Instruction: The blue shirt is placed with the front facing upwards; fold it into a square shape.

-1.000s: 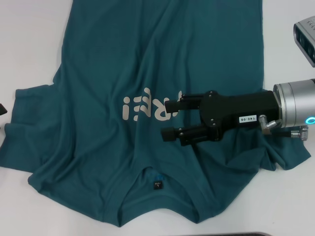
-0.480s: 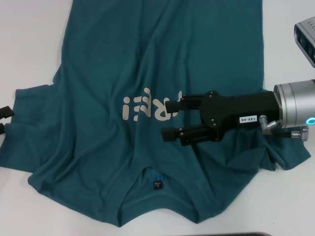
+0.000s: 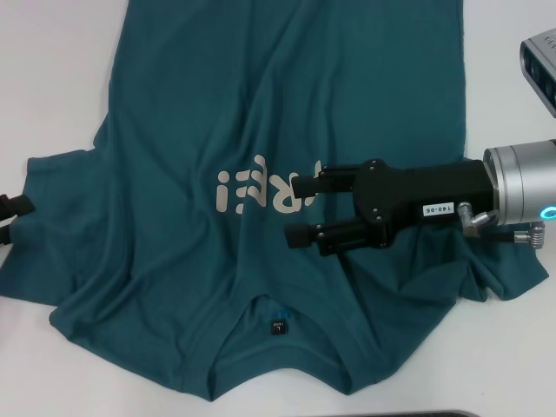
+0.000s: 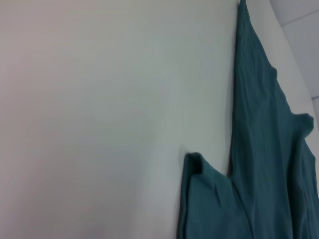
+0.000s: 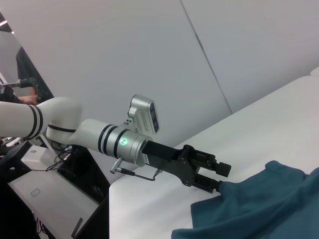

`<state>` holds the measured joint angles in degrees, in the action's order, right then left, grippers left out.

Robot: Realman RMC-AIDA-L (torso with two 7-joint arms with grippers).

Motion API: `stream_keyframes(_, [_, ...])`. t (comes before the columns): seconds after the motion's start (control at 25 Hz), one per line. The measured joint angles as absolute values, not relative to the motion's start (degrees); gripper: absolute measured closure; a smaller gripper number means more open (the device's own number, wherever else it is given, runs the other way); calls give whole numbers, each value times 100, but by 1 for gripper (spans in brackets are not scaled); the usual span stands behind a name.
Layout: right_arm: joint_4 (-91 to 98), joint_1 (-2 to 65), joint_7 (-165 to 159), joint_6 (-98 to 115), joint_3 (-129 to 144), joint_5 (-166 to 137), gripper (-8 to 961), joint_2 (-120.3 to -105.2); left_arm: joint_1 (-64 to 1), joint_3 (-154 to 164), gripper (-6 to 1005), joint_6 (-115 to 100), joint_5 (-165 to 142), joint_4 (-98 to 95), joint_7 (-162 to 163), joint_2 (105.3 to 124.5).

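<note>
The blue shirt [image 3: 217, 113] lies spread on the white table [image 3: 52, 69], pale lettering [image 3: 252, 187] up and collar tag [image 3: 278, 327] towards me. My right gripper [image 3: 300, 208] hovers open over the chest, its fingertips at the lettering's right end, nothing between them. My left gripper [image 3: 12, 219] enters from the left edge, open, with its fingertips at the edge of the left sleeve [image 3: 52, 200]. From the right wrist view, that left gripper [image 5: 219, 178] stands right at the sleeve edge of the shirt [image 5: 269, 204]. Only the sleeve [image 4: 204, 199] and the shirt's side appear in the left wrist view.
A grey camera block [image 3: 540, 65] sits at the right edge of the head view. Bare white table lies left of the shirt [image 4: 99, 99] and along the front edge. A desk with equipment [image 5: 45, 194] stands beyond the table.
My left gripper has come in from the left edge towards the sleeve. The right gripper and the shirt have not moved.
</note>
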<state>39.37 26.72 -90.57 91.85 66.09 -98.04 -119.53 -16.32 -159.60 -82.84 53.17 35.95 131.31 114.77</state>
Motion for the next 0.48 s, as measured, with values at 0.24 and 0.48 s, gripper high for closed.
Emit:
stream_keyframes(0.24, [3937, 2672, -9061, 9185, 6601, -9800, 70, -11952, -1657, -15919, 328, -8329, 5317, 3595, 13130, 11480])
stream_keyframes(0.48, [3938, 2677, -9062, 9185, 6595, -9800, 69, -11944, -1758, -15866, 328, -8288, 5317, 3592, 13130, 11483])
